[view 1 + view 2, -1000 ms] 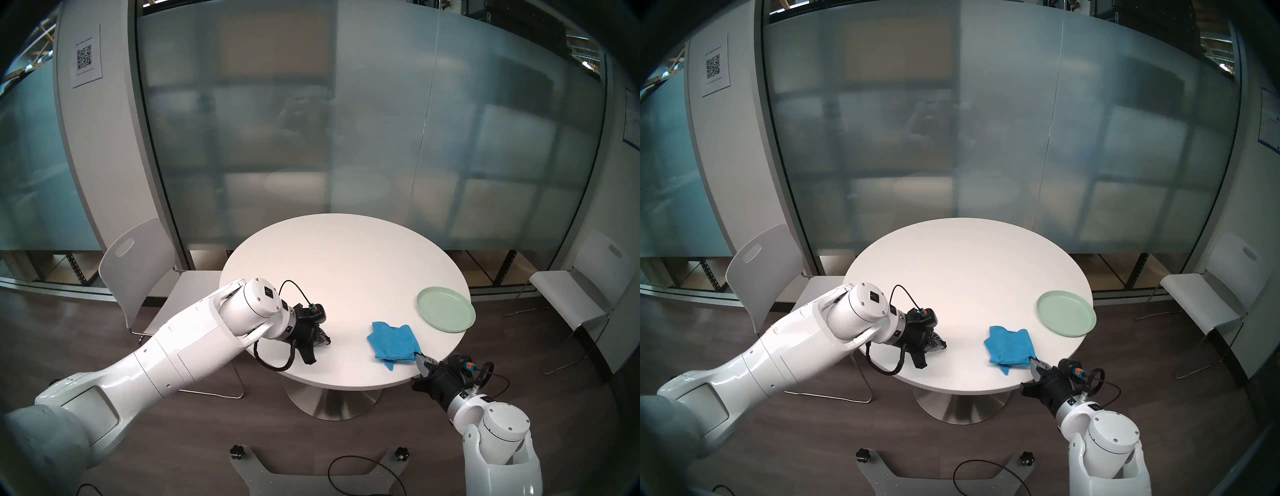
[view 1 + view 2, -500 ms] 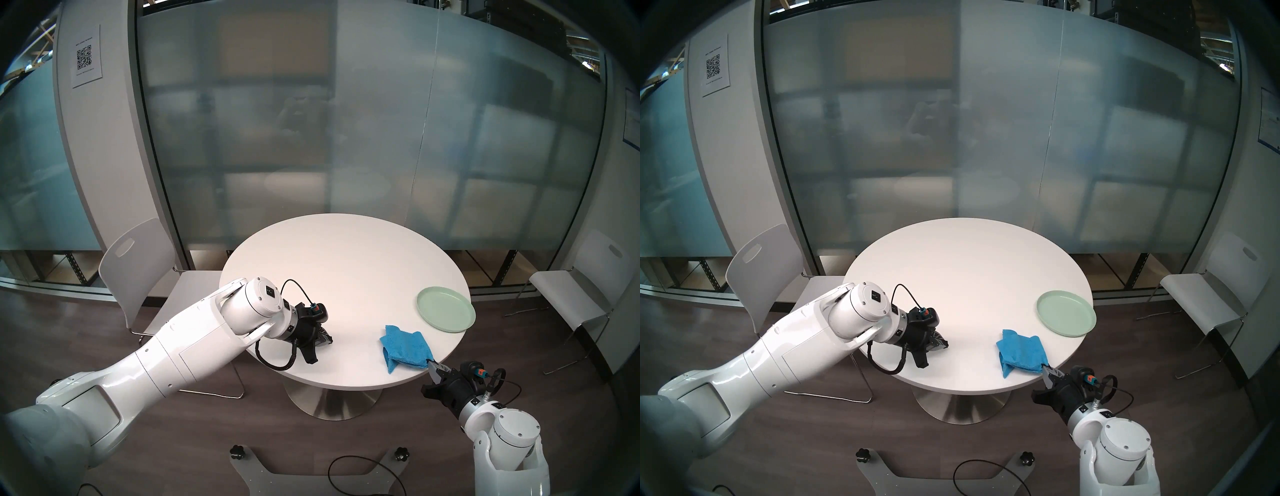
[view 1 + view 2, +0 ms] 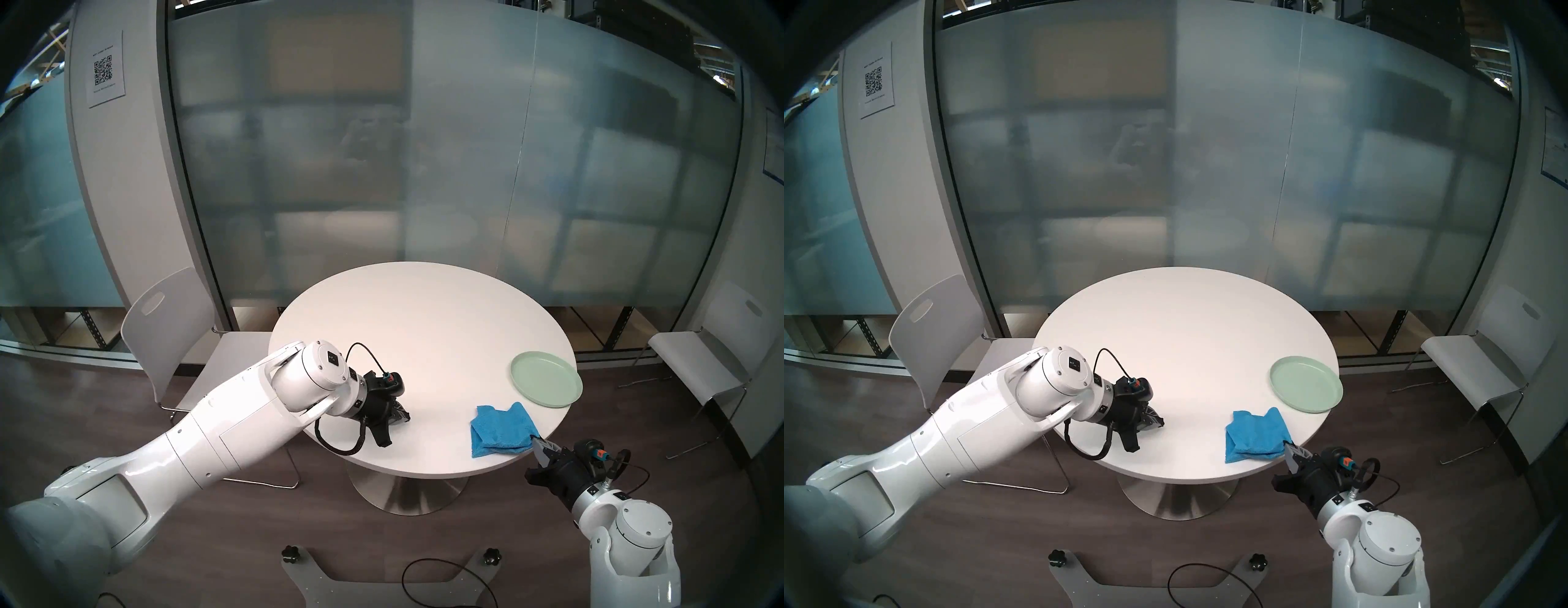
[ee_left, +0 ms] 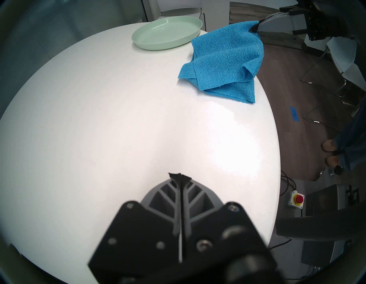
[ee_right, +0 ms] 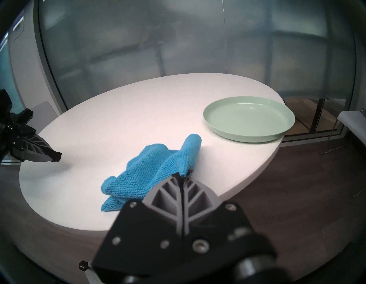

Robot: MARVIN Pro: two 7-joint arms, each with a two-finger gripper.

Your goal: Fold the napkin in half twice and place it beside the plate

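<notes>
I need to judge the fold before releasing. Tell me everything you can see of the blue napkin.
The napkin is a bright blue, plain, terry-textured cloth, folded into loose, uneven layers with rumpled edges and one corner standing up. It lies on the white table near its edge, beside the mint-green plate but apart from it. The right claw is shut on its near corner, lifting that corner slightly. The left claw is shut, well away.
</notes>
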